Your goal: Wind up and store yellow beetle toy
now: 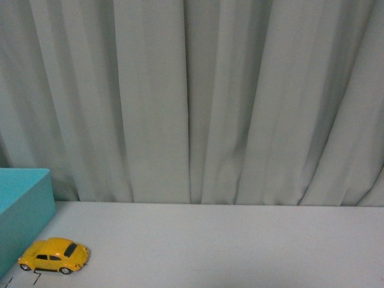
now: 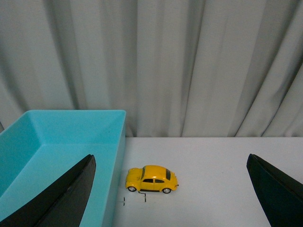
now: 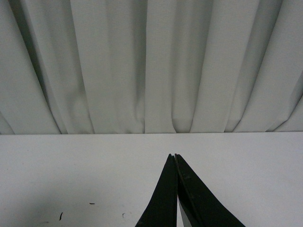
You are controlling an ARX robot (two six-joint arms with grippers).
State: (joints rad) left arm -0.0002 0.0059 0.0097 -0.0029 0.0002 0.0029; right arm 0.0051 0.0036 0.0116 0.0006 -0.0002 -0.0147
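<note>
Backdrop: a pale grey pleated curtain [image 1: 192, 96] is hung behind a white worktop [image 1: 240, 246].
Left arm: the left gripper [image 2: 170, 157] is spread wide with nothing held; its dark fingers [image 2: 71, 194] are seen at either edge of the left wrist view, above the worktop.
Right arm: the right gripper [image 3: 173, 157] is closed tip to tip with nothing between; it is held over the worktop.
Task item: the yellow beetle toy [image 2: 151, 179] is stood on its wheels on the worktop, untouched, ahead of the left gripper and just beside the bin's outer wall.
Container: the turquoise bin [image 2: 71, 137] is open-topped and set at the robot's left.
Markings: small black marks [image 2: 143, 196] are seen on the worktop by the toy.
</note>
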